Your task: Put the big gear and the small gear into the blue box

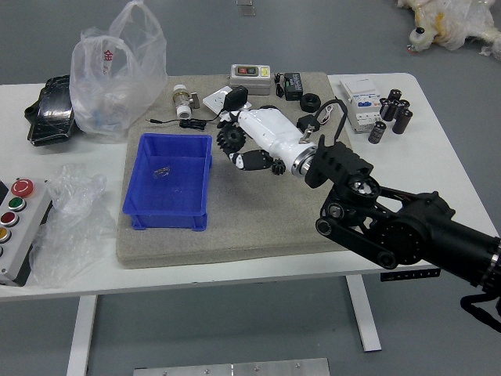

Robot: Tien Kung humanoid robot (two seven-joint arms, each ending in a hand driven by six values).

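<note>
The blue box, with small metallic bits inside, sat just left of the right hand's fingers, which were pinching the big gear.

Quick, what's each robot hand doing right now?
Right robot hand: closed, holding the big gear.
Left robot hand: out of view, can't tell.

"What's the bench like?"

"White, with a grey mat over its middle. The blue box sits on the mat's left part, the small gear to its right."

"And off the mat?"

"Left side: a button panel, a crumpled clear bag beside it, then a black packet and a bulky plastic bag farther back."

"Right side?"

"A white carton, and black cylinders just beside it, all near the far corner."
</note>
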